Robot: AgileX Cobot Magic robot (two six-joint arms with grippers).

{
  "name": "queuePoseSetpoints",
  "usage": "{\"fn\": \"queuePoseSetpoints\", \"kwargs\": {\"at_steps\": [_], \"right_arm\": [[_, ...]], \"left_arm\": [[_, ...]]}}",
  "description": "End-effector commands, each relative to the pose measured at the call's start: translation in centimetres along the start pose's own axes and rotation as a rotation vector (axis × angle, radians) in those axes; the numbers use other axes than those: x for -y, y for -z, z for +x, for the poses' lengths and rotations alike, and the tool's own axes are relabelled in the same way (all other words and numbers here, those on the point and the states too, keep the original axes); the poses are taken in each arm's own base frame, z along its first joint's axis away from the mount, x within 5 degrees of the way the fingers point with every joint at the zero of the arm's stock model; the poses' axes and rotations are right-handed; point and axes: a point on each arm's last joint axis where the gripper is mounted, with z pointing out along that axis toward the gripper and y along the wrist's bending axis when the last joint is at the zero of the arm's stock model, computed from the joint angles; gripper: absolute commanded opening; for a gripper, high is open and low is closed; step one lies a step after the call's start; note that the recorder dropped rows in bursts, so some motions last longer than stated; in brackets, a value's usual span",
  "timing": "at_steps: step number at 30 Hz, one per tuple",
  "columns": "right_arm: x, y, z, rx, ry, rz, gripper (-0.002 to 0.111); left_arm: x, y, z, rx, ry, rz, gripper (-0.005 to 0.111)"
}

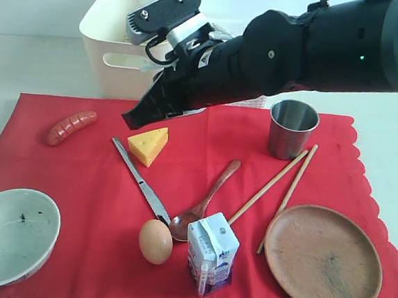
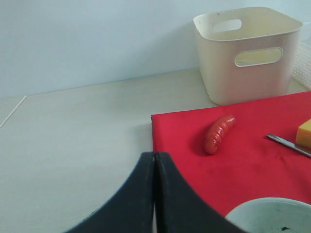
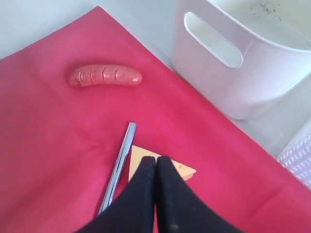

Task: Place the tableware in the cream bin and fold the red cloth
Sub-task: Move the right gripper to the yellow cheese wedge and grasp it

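**A:** Where are the grippers?

**B:** The right gripper (image 3: 156,161) is pressed together on nothing. It hovers over the cheese wedge (image 3: 183,171), with the silver table knife (image 3: 118,165) just beside that. The left gripper (image 2: 154,162) is likewise closed and empty. It is held well above the bare table (image 2: 73,145) off a corner of the red cloth (image 2: 243,155), near the pale speckled bowl (image 2: 272,213).

**A:** Anything in the cream bin yet?

**B:** Not that I can see. The cream bin (image 1: 113,58) stands behind the cloth's far edge, and what shows of its inside looks empty. All the tableware lies out on the cloth. In the exterior view the bowl is at the near left and the knife is in the middle, with the dark wooden spoon (image 1: 205,202) beside it. The wooden chopsticks (image 1: 273,183) slant down from the steel cup (image 1: 293,128), and the round brown wooden plate (image 1: 322,259) is at the near right.

**A:** And the cloth?

**B:** It is spread flat and unfolded, and it also carries a sausage (image 1: 71,127), an egg (image 1: 155,241) and a milk carton (image 1: 211,253). I'd judge the task barely begun. Six pieces go in the bin, then comes the fold, which likely needs the cloth cleared first.
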Motion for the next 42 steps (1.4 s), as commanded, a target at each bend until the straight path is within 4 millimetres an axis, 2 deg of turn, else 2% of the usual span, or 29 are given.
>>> {"fn": "queuePoseSetpoints", "kwargs": {"at_steps": [1,6,10,24,27,30,42], "right_arm": [[0.1,-1.4,1.1,-0.036,0.014,0.003,0.000],[0.1,-2.4,1.7,-0.044,0.013,0.010,0.000],[0.2,-3.1,2.0,-0.042,0.011,0.018,0.008],[0.5,-3.6,1.7,0.029,0.039,0.054,0.077],[0.6,-3.6,1.6,0.034,0.047,0.056,0.086],[0.6,-3.6,1.6,0.035,0.075,0.057,0.089],[0.5,-3.6,1.7,0.026,0.156,0.056,0.089]], "left_arm": [[0.0,0.0,0.0,0.009,0.006,-0.003,0.000],[0.0,0.0,0.0,0.009,0.006,-0.003,0.000],[0.0,0.0,0.0,0.009,0.006,-0.003,0.000],[0.0,0.0,0.0,0.009,0.006,-0.003,0.000],[0.0,0.0,0.0,0.009,0.006,-0.003,0.000],[0.0,0.0,0.0,0.009,0.006,-0.003,0.000],[0.0,0.0,0.0,0.009,0.006,-0.003,0.000]]}}
